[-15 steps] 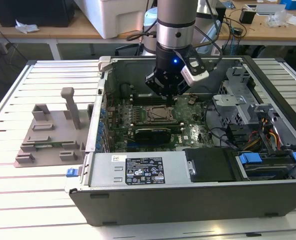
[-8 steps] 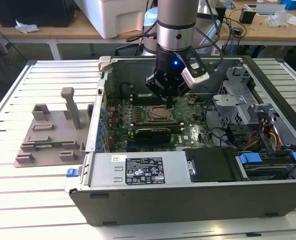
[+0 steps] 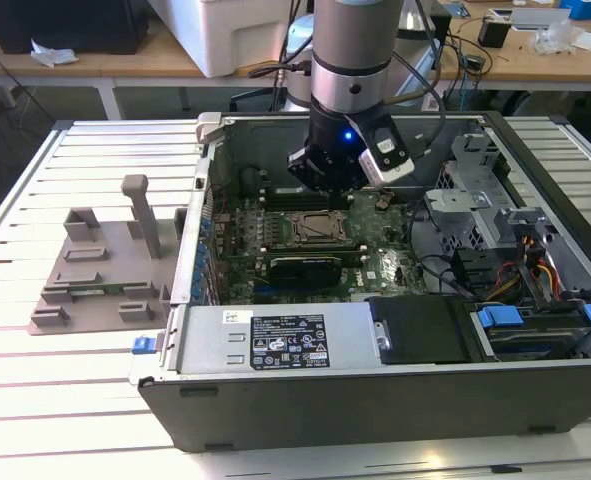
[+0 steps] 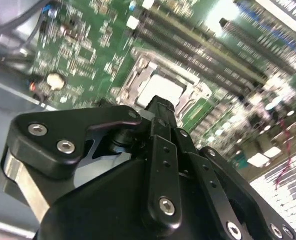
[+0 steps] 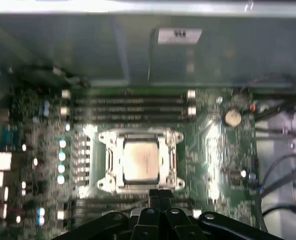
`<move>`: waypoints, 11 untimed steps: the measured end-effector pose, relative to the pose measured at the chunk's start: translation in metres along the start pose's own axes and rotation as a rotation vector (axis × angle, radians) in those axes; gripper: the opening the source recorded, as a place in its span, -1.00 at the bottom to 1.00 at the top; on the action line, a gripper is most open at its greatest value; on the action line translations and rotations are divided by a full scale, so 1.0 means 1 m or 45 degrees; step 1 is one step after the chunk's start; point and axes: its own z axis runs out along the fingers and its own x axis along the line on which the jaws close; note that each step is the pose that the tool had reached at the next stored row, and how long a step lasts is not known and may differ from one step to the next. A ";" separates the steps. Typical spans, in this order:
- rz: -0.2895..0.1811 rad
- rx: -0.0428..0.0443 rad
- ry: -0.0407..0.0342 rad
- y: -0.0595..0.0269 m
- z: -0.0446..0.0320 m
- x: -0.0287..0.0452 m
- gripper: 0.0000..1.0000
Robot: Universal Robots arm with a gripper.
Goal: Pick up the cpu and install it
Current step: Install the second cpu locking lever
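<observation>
The cpu (image 5: 140,161) is a silver-grey square lying flat inside the metal-framed socket (image 5: 107,140) on the green motherboard; it also shows in the exterior view (image 3: 319,228) and the second wrist view (image 4: 160,90). My gripper (image 5: 160,194) hangs a little above the socket's edge inside the open computer case. Its black fingers (image 4: 160,107) are pressed together, shut with nothing between them. In the exterior view the gripper (image 3: 332,195) sits just behind the socket, and the arm rises from it.
Memory slots (image 5: 127,107) run beside the socket, with a coin battery (image 5: 232,117) nearby. The power supply (image 3: 275,340) and a drive bay (image 3: 535,325) line the case's near side. Cables (image 3: 520,260) crowd the exterior view's right. A grey fixture (image 3: 100,270) stands outside the case on the left.
</observation>
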 end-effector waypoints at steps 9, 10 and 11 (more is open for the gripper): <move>0.001 -0.040 0.0006 -0.0022 0.0017 0.0003 -0.79; 0.001 -0.041 0.0005 -0.0024 0.0020 0.0003 -0.79; 0.001 -0.041 0.0006 -0.0027 0.0023 0.0003 -0.79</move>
